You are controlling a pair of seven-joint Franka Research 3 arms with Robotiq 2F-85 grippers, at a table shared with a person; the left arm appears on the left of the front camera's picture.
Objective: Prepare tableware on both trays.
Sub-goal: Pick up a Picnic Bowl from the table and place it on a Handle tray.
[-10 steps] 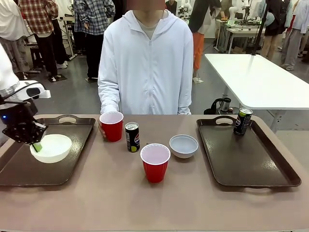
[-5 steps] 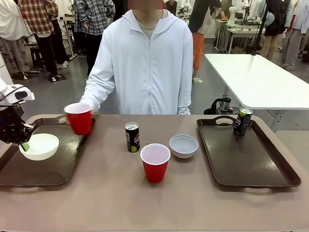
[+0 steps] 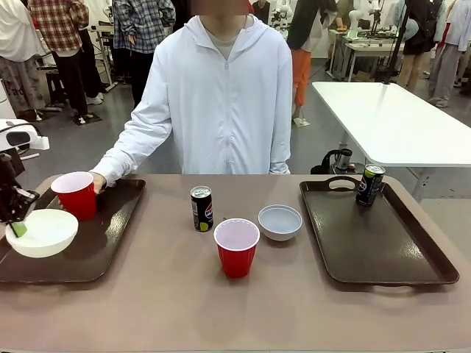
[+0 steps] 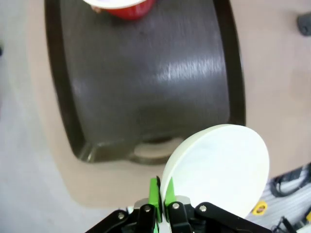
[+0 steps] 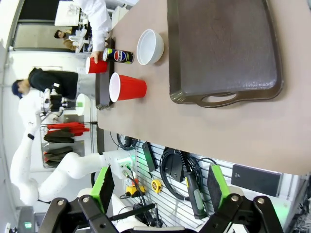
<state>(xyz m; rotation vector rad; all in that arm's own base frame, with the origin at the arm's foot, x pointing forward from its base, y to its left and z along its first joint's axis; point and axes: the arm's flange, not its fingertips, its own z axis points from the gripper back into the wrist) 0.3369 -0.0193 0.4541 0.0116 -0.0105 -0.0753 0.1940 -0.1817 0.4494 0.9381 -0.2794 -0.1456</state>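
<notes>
The red plastic cup with white inside (image 3: pixel 236 246) stands nearest on the brown table (image 3: pixel 147 309). It is empty and looks light and a little soft, so I would take it low on the wall. Behind it are an empty small round white bowl (image 3: pixel 280 221) and a slim black drink can (image 3: pixel 201 208). The left gripper (image 3: pixel 16 225) is clamped on the rim of a second white bowl (image 3: pixel 44 232), stiff and smooth, over the left dark-brown tray (image 3: pixel 103 250). The right gripper (image 5: pixel 161 189) is spread wide and holds nothing. A person's hand (image 3: pixel 98 182) holds another red cup (image 3: pixel 76 197) on that tray. The right dark-brown tray (image 3: pixel 383 243) carries one far can (image 3: pixel 370 184).
</notes>
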